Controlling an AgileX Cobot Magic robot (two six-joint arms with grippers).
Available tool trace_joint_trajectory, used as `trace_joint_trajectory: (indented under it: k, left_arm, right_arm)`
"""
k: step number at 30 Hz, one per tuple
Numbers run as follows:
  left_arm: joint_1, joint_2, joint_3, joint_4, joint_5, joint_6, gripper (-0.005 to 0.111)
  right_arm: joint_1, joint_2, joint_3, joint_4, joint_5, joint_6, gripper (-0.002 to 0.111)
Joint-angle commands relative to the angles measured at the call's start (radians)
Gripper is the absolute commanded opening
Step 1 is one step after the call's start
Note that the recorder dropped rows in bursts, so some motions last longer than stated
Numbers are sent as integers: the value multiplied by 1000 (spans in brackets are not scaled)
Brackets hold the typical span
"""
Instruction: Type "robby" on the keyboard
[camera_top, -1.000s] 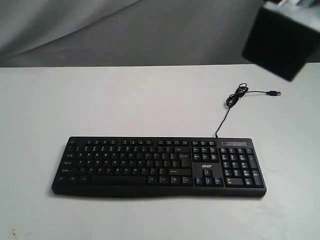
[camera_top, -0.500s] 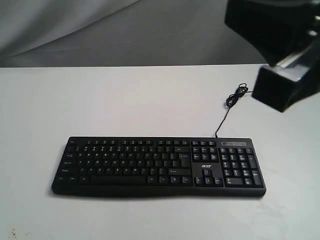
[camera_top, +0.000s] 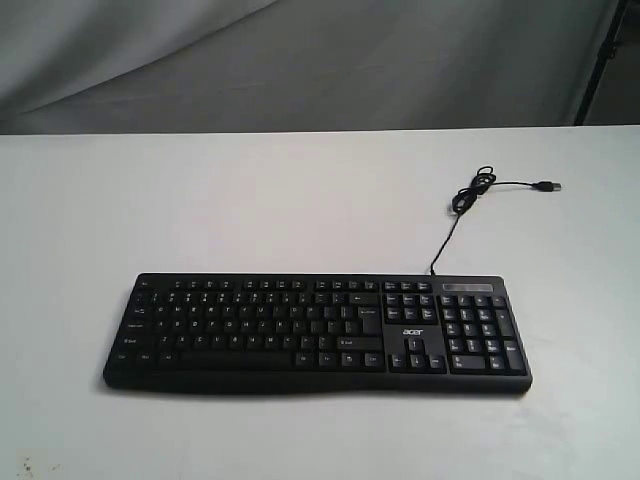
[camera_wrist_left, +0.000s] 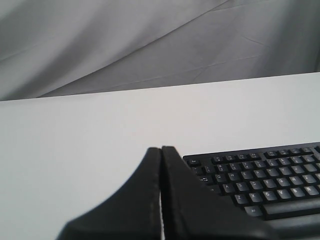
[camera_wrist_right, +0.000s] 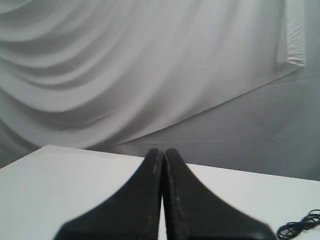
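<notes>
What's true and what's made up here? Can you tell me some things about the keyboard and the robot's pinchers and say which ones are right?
1. The keyboard is black with white letters. True.
2. The USB cable is plugged into something. False: its plug lies loose on the white table.
3. The left gripper is shut. True.
4. The right gripper is pressing a key. False: it is shut and empty, with no key near its tips.
5. In the exterior view, the number pad sits at the keyboard's left end. False: it is at the right end.
</notes>
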Motion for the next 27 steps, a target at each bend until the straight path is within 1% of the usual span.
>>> trace_joint_trajectory:
  k: [1, 8, 18, 20, 25, 27]
  left_arm:
    - [-6, -3, 4, 5, -5, -3, 0]
    - [-6, -3, 4, 5, -5, -3, 0]
    - [-6, -3, 4, 5, -5, -3, 0]
    - [-6, -3, 4, 5, -5, -3, 0]
    - [-6, -3, 4, 5, -5, -3, 0]
    - [-6, -3, 4, 5, -5, -3, 0]
  right_arm:
    - [-75, -149, 121, 52, -28, 6, 0]
    - [-160, -339, 225, 64, -46, 6, 0]
    - [-170, -430, 235, 68, -23, 4, 0]
    - [-212, -435, 235, 42, 4, 1, 0]
    - [-372, -438, 235, -49, 58, -1, 0]
    - [-404, -438, 235, -76, 60, -1, 0]
